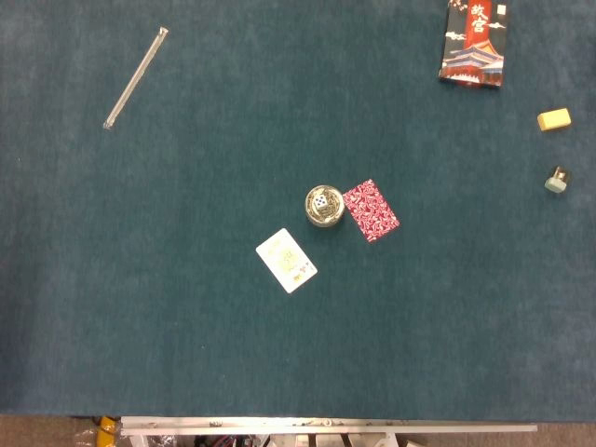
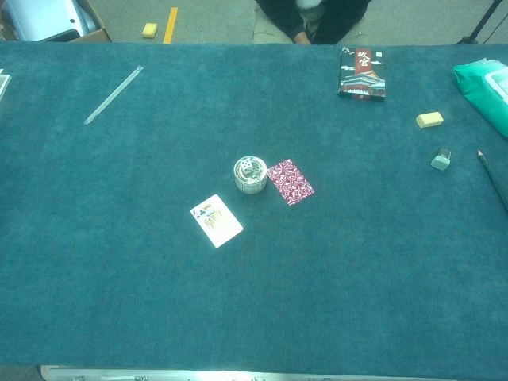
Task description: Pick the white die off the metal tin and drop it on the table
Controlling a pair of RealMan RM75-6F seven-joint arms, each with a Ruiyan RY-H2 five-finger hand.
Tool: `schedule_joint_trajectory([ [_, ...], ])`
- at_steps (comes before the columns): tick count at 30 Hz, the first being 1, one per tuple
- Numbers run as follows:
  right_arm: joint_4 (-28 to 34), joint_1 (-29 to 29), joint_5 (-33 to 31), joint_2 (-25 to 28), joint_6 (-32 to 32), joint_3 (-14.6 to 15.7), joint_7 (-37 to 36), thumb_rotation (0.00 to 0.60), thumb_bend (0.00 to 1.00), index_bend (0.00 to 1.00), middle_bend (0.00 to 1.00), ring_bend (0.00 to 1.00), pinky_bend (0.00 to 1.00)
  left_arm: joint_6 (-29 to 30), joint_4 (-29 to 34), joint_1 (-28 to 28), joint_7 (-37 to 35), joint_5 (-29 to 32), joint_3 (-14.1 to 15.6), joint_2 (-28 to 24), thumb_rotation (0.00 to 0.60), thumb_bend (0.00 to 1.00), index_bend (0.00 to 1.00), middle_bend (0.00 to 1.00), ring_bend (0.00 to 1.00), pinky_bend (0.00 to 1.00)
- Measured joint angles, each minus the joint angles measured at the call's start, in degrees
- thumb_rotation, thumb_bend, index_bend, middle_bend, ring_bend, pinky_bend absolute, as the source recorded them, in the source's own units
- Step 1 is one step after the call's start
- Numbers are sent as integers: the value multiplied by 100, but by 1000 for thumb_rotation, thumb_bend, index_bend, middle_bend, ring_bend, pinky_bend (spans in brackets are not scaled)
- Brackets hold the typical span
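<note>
A small round metal tin (image 1: 324,209) stands near the middle of the dark teal table (image 1: 186,326). The white die (image 1: 321,200) with dark pips lies on top of it. The chest view shows the same tin (image 2: 250,176) with the die (image 2: 248,167) on its lid. Neither of my hands appears in either view.
A red patterned card (image 1: 370,210) lies face down touching the tin's right side, and a face-up card (image 1: 286,260) lies to its front left. A clear rod (image 1: 136,77) sits far left. A card box (image 1: 474,42), yellow eraser (image 1: 554,119), small sharpener (image 1: 557,181) and pencil (image 2: 494,178) occupy the right.
</note>
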State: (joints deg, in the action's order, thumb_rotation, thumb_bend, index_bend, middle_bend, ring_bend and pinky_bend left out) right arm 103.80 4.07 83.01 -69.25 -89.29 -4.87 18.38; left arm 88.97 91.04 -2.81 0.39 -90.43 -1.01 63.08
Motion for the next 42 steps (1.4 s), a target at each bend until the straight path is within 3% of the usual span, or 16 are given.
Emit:
schedule_joint_trajectory([
  [11, 61, 100, 217, 70, 224, 46, -255, 600, 246, 229, 82, 0, 0, 6, 61, -12, 59, -8, 1, -21, 600, 267, 275, 211, 133, 128],
  [18, 207, 660, 445, 70, 953, -51, -380, 600, 252, 427, 136, 0, 0, 51, 85, 9, 61, -16, 6, -53, 600, 267, 275, 211, 133, 128],
  [22, 287, 1096, 382, -64, 1535, -186, -340, 600, 252, 464, 155, 0, 0, 128, 91, 58, 47, -36, 25, -67, 600, 267, 275, 211, 133, 128],
  [30, 267, 2039, -387, -624, 2707, -501, -25, 600, 209, 467, 157, 0, 0, 273, 68, 172, -11, -45, 60, -146, 600, 267, 275, 211, 133, 128],
  [42, -310, 2954, -1578, -1822, 3328, -756, 684, 600, 169, 467, 157, 0, 0, 386, 86, 229, -59, -141, 79, -136, 600, 267, 275, 211, 133, 128],
])
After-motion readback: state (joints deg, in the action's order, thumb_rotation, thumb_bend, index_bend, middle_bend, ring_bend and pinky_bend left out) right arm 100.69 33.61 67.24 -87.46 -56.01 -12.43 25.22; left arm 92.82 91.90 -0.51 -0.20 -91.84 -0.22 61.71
